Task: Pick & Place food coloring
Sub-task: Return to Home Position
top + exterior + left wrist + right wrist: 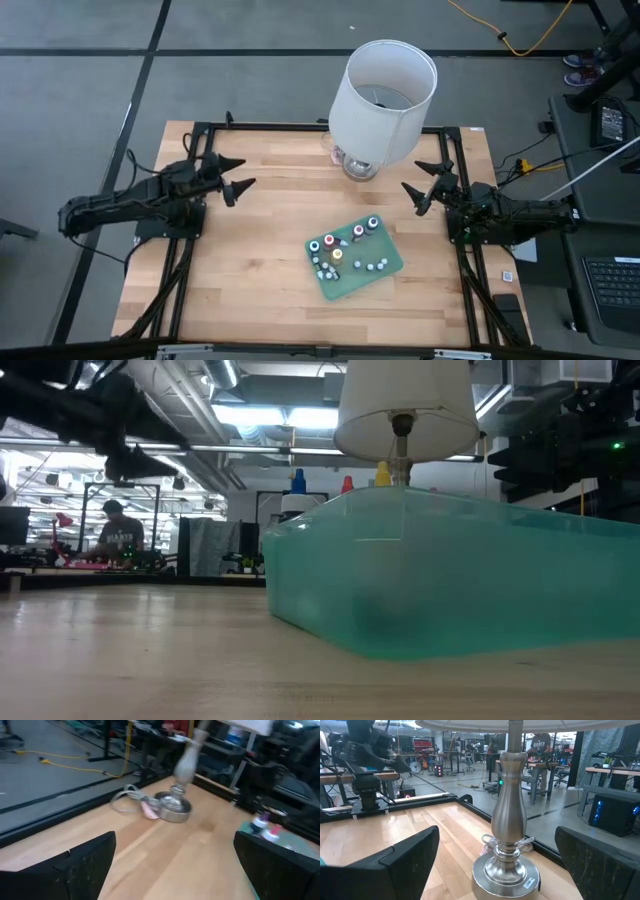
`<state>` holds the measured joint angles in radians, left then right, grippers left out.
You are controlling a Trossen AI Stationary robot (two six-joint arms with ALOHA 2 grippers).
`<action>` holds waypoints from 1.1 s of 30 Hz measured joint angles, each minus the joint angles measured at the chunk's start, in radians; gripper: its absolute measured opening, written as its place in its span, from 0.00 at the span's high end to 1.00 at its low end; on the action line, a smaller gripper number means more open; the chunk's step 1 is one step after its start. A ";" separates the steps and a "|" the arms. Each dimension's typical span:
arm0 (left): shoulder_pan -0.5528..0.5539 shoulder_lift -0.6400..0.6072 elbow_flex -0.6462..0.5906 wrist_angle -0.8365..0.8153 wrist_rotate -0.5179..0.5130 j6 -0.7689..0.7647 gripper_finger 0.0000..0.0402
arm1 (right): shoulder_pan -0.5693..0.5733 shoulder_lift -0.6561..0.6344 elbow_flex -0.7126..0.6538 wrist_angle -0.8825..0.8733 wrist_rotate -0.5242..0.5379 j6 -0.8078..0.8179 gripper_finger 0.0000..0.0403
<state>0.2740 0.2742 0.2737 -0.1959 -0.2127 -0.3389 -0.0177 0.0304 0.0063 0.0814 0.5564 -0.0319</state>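
Observation:
Several tiny food coloring bottles [345, 240] stand upright on a green square mat [385, 270] right of the table's middle, with small whitish caps [372, 266] lying beside them. The low view shows only their blue [297, 480], red [347, 484] and yellow [382, 473] tops behind the mat's near edge [450, 580]. My left gripper [243, 173] hovers open over the table's left part, pointing toward the right edge, well clear of the mat. Over the table's right part, my right gripper [412, 177] is open and points at the lamp base. Neither has anything between its fingers.
A lamp with a big white shade [383, 95] and a round metal base [358, 165] stands at the table's far middle, its coiled cord [127, 800] beside the base. Bare wood lies between the left gripper and the mat. A person [120, 530] sits in the room behind.

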 joint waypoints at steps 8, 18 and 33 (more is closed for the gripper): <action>0.108 -0.125 -0.104 0.007 -0.013 0.023 0.00 | 0.000 0.000 0.000 0.000 0.000 0.000 0.02; 0.142 -0.212 -0.178 0.061 0.012 0.152 0.00 | 0.000 0.000 0.000 0.000 0.000 0.000 0.02; 0.161 -0.263 -0.227 0.136 -0.072 0.290 0.00 | 0.000 0.000 0.000 0.000 0.000 0.000 0.02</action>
<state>0.4355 0.0112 0.0465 -0.0597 -0.2847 -0.0493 -0.0177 0.0306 0.0064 0.0814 0.5561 -0.0319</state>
